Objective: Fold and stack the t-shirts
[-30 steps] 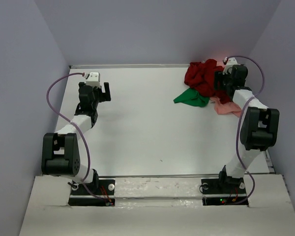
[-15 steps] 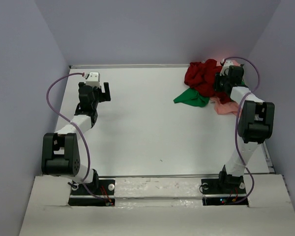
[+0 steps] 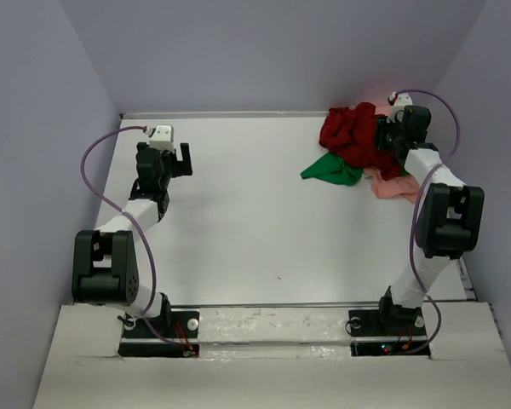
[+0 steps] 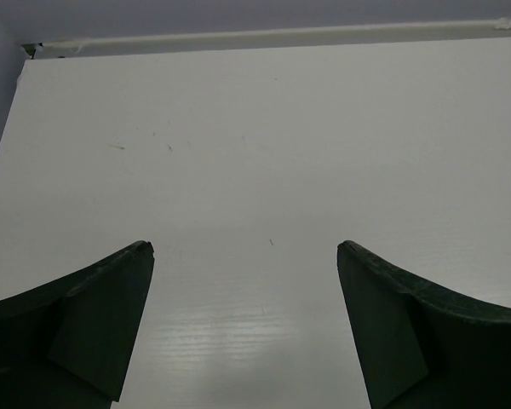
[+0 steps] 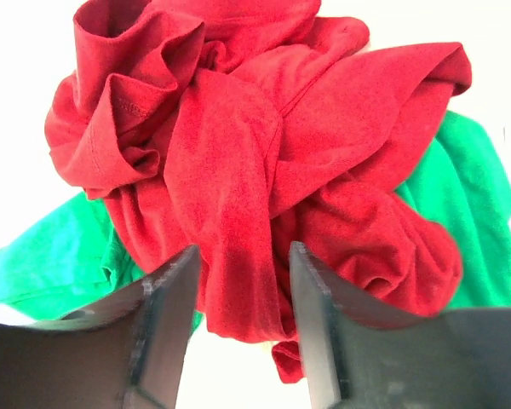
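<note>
All three shirts sit in one heap at the far right corner of the table (image 3: 238, 221). Red shirt (image 5: 238, 136) is on top, balled and twisted. Green shirt (image 3: 332, 170) pokes out from under it toward the centre. Pink shirt (image 3: 397, 188) lies on the near side, partly under the right arm. Nothing folded, nothing stacked, so the task looks to be at the start.

Right tool (image 5: 243, 251) is above the heap, jaws part way apart with a thick red fold beyond them. Cloth shows behind the empty gap, neither clamped nor straddled. Left tool (image 4: 245, 249) is spread wide, empty, over bare table on the left side, well apart from the heap.

Handling: light, limp, zero stiffness. Whatever gets lifted will drape and drag its neighbours. Red lies tangled over green, so expect green to ride along. Slip seems unlikely if the pinch takes a real fold rather than a single edge.

Where to hold: a bunched fold on top of red is fine for pulling it free. Spreading it flat needs two points, shoulders or hem corners, one per tool. A stitched edge shows upper left on red in the wrist view; sleeve or hem, can't say.
</note>
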